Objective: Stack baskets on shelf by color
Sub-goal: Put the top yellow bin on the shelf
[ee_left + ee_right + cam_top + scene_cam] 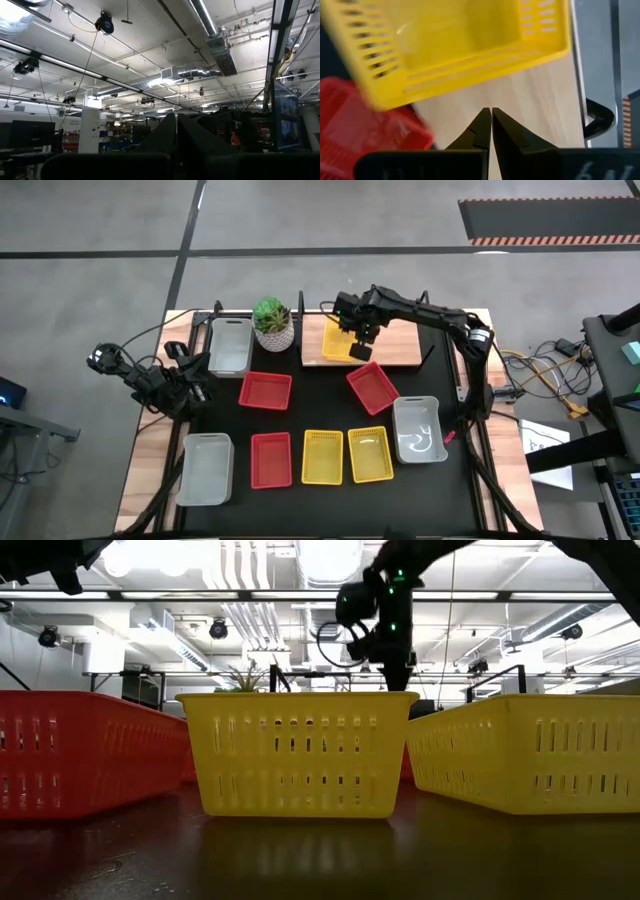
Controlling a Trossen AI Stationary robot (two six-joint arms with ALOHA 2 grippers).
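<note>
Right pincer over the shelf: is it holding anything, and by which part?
Nothing. The right pincer is shut empty above the shelf, beside the yellow basket.

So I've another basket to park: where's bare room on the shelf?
The shelf is bare to the right of the yellow basket, where the right gripper hovers. The front row is crowded.

The right arm reaches far across, its gripper [491, 125] closed empty. The left arm waits folded at the left edge, gripper [176, 131] closed.
</note>
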